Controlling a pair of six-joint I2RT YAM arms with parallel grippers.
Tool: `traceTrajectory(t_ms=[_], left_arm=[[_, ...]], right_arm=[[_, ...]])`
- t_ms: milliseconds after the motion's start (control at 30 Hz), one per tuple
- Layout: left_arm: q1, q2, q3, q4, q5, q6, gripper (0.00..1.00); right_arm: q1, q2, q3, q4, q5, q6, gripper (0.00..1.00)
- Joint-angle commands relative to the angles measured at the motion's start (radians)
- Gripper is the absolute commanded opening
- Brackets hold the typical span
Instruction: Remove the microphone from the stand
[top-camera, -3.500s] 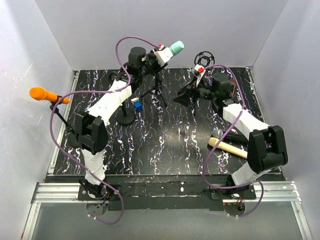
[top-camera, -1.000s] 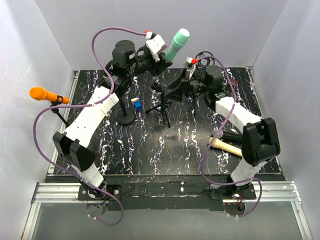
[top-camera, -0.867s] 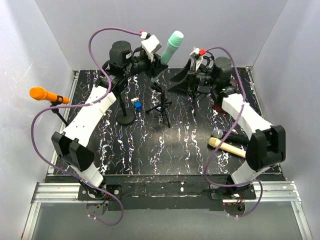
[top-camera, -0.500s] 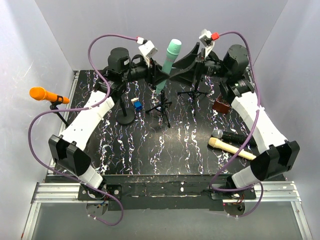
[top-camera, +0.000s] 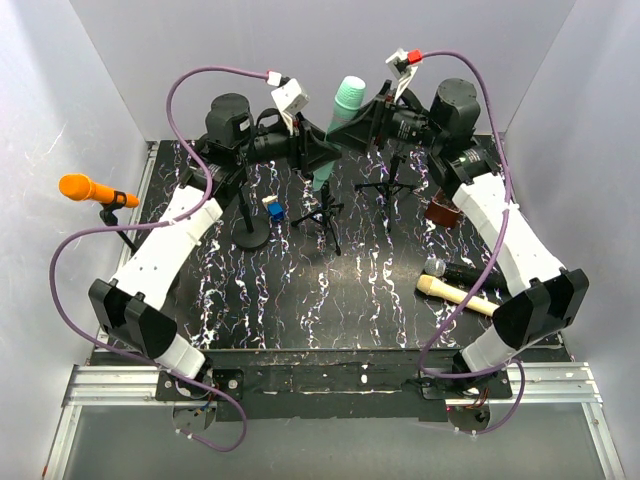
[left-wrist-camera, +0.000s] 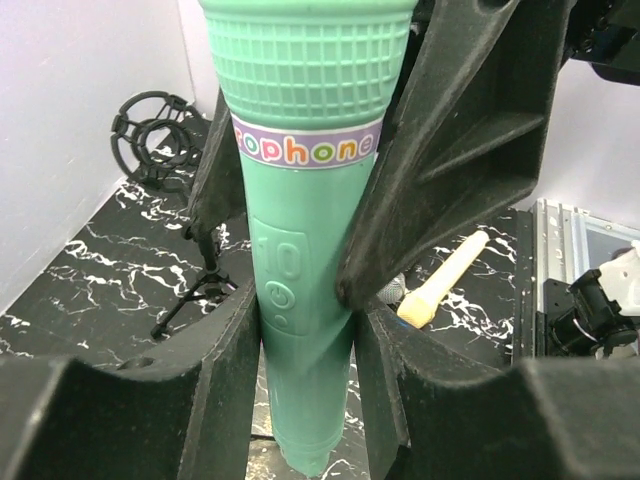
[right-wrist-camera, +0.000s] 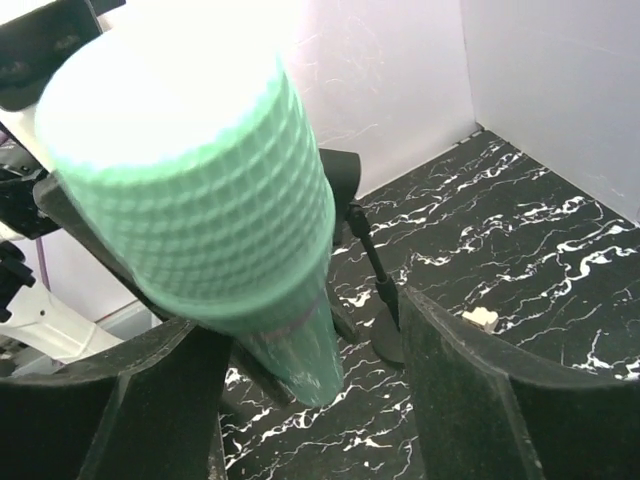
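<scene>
The green microphone (top-camera: 343, 108) is pinched high at the far middle by the left gripper (left-wrist-camera: 305, 340), and could be knocked loose if bumped by the spread right gripper (right-wrist-camera: 310, 325).

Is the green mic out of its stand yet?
Out. The left gripper holds the green microphone raised; its bottom tip shows bare, no stand clip around it.

Top camera looks down; both wrist cameras closely share the microphone (left-wrist-camera: 300, 250).
</scene>
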Motion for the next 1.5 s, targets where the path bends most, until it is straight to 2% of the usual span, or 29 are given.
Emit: traceTrajectory(t_ms=[0,133,233,267,300,333,400,433,567,667,733,833,933,1033,1133,1233,1367,1467], left_arm=[[-0.039,-0.07,0.017,0.0,0.065,0.018,0.0],[-0.062,-0.074,0.001,0.002,0.076,0.022,0.0],[-0.062,-0.091,-0.032,0.049,0.037,-0.023,0.0],[-0.062,-0.099,-0.048,0.063,0.018,-0.038,0.18],[-0.062,-0.108,-0.064,0.078,0.001,-0.047,0.34],[-0.062,-0.119,-0.092,0.092,-0.006,-0.055,0.52],[-0.062,-0.143,-0.132,0.106,-0.005,-0.061,0.7],[-0.062,-0.154,-0.152,0.097,0.012,-0.049,0.74],[-0.061,-0.186,-0.204,-0.027,0.01,0.064,0.82],[-0.05,-0.203,-0.21,-0.092,-0.098,0.101,0.87],[-0.018,-0.196,-0.219,-0.103,-0.126,0.148,0.89],[-0.007,-0.162,-0.184,-0.176,-0.143,0.316,0.89],[-0.005,-0.173,-0.221,-0.147,-0.198,0.287,0.88],[-0.007,-0.2,-0.238,-0.104,-0.232,0.297,0.89],[-0.007,-0.212,-0.241,-0.096,-0.16,0.38,0.89],[-0.007,-0.208,-0.264,-0.058,-0.105,0.364,0.89],[-0.008,-0.223,-0.275,-0.026,-0.151,0.357,0.89],[-0.008,-0.245,-0.296,-0.037,-0.163,0.364,0.89]], right_arm=[[0.045,-0.039,0.014,0.025,0.062,-0.01,0.7],[0.082,-0.031,0.033,0.012,0.042,-0.064,0.57],[0.097,-0.045,0.033,-0.056,0.056,-0.15,0.35],[0.099,-0.057,0.028,-0.103,0.082,-0.183,0.18],[0.099,-0.071,0.021,-0.137,0.121,-0.222,0.06],[0.097,-0.089,0.016,-0.181,0.183,-0.26,0.01],[0.093,-0.123,0.007,-0.246,0.27,-0.328,0.01],[0.08,-0.143,-0.004,-0.26,0.283,-0.371,0.01],[0.01,-0.212,-0.102,-0.327,0.301,-0.446,0.01],[0.002,-0.23,-0.09,-0.616,0.272,-0.732,0.01],[0.0,-0.27,-0.174,-0.768,0.286,-0.94,0.02],[-0.019,-0.356,-0.347,-0.847,0.453,-1.108,0.01],[-0.088,-0.387,-0.461,-0.935,0.5,-1.226,0.01],[-0.151,-0.35,-0.57,-0.929,0.661,-1.325,0.01],[-0.239,-0.283,-0.617,-0.863,0.743,-1.38,0.01],[-0.292,-0.186,-0.599,-0.792,0.824,-1.441,0.01],[-0.334,-0.033,-0.533,-0.749,0.876,-1.506,0.01],[-0.339,0.076,-0.451,-0.78,0.893,-1.524,0.02]])
